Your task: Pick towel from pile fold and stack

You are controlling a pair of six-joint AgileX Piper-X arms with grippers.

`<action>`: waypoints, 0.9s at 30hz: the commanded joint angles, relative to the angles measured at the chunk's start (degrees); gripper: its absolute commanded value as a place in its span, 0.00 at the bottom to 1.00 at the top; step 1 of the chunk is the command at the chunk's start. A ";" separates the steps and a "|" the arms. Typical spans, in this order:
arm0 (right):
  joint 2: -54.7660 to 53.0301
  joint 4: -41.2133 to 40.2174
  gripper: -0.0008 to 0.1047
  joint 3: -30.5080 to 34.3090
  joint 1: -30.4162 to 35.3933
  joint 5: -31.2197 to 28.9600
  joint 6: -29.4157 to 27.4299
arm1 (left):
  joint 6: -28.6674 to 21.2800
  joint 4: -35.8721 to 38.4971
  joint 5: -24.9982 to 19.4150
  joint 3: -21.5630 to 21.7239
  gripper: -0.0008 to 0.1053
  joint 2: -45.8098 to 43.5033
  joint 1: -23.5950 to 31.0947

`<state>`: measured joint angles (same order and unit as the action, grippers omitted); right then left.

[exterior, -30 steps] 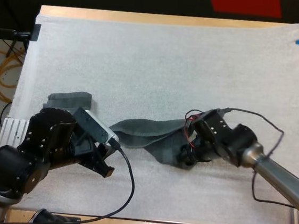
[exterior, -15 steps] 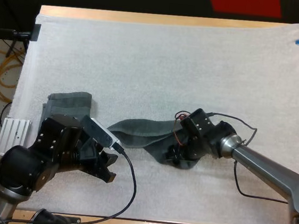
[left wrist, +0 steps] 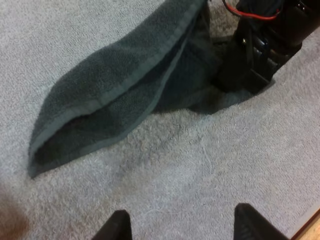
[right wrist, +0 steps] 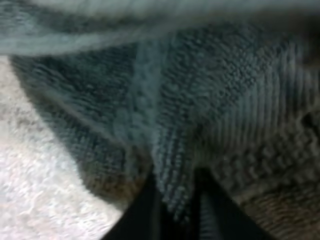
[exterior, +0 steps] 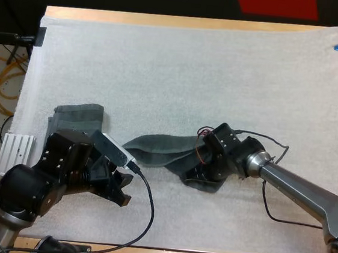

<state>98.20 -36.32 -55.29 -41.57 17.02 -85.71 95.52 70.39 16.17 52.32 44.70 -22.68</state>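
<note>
Right gripper (exterior: 200, 175) has shifted left, now pinching the right end of the towel (exterior: 157, 149) lying mid-mat, presumably to lift it for folding. Left gripper (left wrist: 182, 222) waits about half open well above its left tip, ready to take it.

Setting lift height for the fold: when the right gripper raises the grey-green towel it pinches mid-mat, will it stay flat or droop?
Probably droops: the towel lies in soft, sagging folds, so it should hang limp from the right gripper. Likely grips well, since its nubby weave bunches between the fingers. Its long free end may drag across the mat.
</note>
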 commanded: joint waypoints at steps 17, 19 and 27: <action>-25.88 3.59 0.01 -12.92 2.34 -42.66 -18.37 | 0.52 -0.08 0.34 0.04 0.42 -0.12 -0.16; -26.11 3.35 0.01 -14.97 4.50 -43.36 -19.99 | 0.52 -0.22 0.34 0.04 0.42 -0.12 -0.16; -25.49 -3.60 0.01 -16.07 9.84 -38.04 -21.60 | 0.52 -0.51 0.34 0.04 0.42 -0.12 -0.16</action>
<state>72.54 -38.29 -71.31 -31.53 -23.27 -106.76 95.52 70.27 16.17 52.32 44.70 -22.68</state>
